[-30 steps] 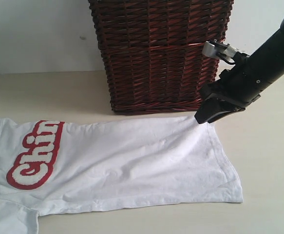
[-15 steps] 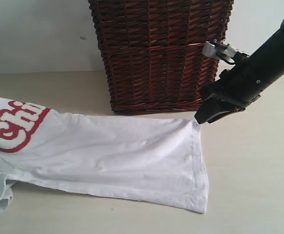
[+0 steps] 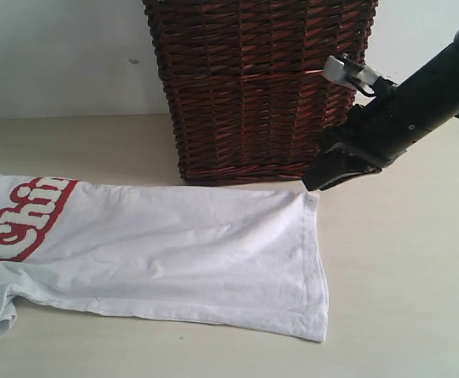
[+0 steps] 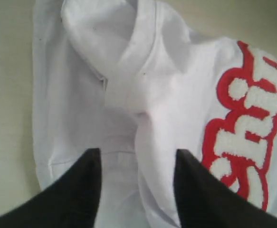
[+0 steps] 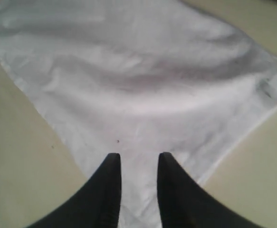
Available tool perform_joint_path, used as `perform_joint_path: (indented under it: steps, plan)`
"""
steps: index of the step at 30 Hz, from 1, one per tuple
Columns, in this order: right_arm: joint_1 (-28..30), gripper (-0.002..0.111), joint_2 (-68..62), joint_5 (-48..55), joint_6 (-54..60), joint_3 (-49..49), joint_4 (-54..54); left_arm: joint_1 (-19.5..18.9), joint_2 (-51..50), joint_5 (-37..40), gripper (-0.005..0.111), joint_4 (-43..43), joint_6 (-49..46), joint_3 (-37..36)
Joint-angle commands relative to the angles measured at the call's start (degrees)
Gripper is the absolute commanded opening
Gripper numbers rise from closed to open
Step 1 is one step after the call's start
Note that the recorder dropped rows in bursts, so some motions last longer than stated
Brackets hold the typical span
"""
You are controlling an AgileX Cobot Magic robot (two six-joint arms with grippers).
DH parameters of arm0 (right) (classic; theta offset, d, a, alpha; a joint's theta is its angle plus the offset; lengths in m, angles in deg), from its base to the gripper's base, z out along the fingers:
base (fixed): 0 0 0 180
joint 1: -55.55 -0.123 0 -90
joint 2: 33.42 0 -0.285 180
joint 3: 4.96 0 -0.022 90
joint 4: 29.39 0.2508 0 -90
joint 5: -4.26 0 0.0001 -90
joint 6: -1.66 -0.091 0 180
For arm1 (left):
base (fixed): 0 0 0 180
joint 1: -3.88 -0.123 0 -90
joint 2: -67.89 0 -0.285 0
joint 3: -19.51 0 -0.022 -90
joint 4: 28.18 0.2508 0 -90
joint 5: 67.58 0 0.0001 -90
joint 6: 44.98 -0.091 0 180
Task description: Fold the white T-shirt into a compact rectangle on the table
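The white T-shirt (image 3: pixel 182 252) lies flat in a long band across the table (image 3: pixel 402 299), its red lettering (image 3: pixel 20 220) at the left edge of the exterior view. My right gripper (image 3: pixel 312 183) hovers well above the shirt, lined up with its far right hem corner in the exterior view. In the right wrist view its jaws (image 5: pixel 138 159) stand a narrow gap apart, with the cloth (image 5: pixel 143 76) lying well below them. My left gripper (image 4: pixel 137 159) is outside the exterior view. Its own view shows it open above bunched white folds (image 4: pixel 128 71) beside the lettering (image 4: pixel 245 128), gripping nothing.
A tall dark red wicker basket (image 3: pixel 257 87) stands at the back middle, just behind the shirt's far edge and close to my right arm. Bare table stretches right of the hem and along the front edge.
The shirt was dragged left, swinging about its far right corner, and the near hem corner came inward. The dark tip seen at the left edge is gone. My right gripper shifted slightly up and left.
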Motion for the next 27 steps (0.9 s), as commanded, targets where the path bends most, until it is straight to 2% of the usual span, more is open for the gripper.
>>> perform_joint_path:
  steps: [1, 2, 3, 6, 7, 10, 18, 19, 21, 22, 23, 24, 27]
  plan:
    - [-4.5, 0.000, -2.1, -5.3, 3.0, -0.4, 0.8, 0.1, 1.4, 1.3, 0.017, -3.9, -1.3, 0.3]
    - [-5.9, 0.000, -3.1, -5.9, 3.0, -0.4, -0.2, 0.2, 1.5, 2.2, 0.006, -6.1, -3.3, 0.3]
    - [-7.2, 0.000, -4.2, -6.1, 2.8, -0.4, -1.5, 0.3, 1.5, 2.8, 0.001, -8.4, -5.2, 0.3]
    - [-10.2, 0.000, -6.8, -8.3, -3.0, -0.4, -8.9, 0.4, 1.5, 2.7, 0.000, -16.7, -9.1, 0.3]
    - [-11.3, 0.000, -8.5, -9.5, -9.5, -0.4, -17.1, 0.4, 1.7, 2.3, 0.000, -22.8, -12.0, 0.3]
    - [-11.3, 0.000, -10.8, -10.5, -17.5, -0.4, -24.6, 0.4, 2.0, 1.2, 0.000, -30.1, -18.3, 0.3]
    - [-11.3, 0.000, -14.6, -10.8, -18.4, -0.4, -27.1, 0.4, 2.0, -6.4, 0.000, -37.9, -28.3, 0.3]
    - [-11.3, 0.000, -14.7, -10.8, -19.7, -0.4, -29.3, 0.4, 2.0, -7.7, 0.000, -38.8, -29.2, 0.3]
    - [-11.0, 0.000, -14.7, -9.8, -29.2, -0.4, -41.3, 0.4, 2.0, -10.1, 0.000, -43.6, -31.6, 0.3]
    - [-10.1, 0.000, -14.7, -7.4, -35.4, -0.1, -49.1, 0.4, 2.0, -8.8, 0.000, -45.7, -33.3, 0.3]
    - [-9.4, 0.000, -14.6, -7.3, -36.8, 0.5, -50.9, 0.4, 2.1, -6.8, 0.000, -45.8, -33.6, 0.3]
    - [-7.5, 0.000, -13.9, -11.1, -37.8, 2.1, -52.0, 0.4, 2.5, -2.3, 0.000, -45.6, -34.8, -0.4]
    - [-5.5, 0.000, -12.4, -17.5, -39.3, 5.1, -47.9, 2.8, 6.3, 2.7, 0.000, -44.0, -39.0, -7.1]
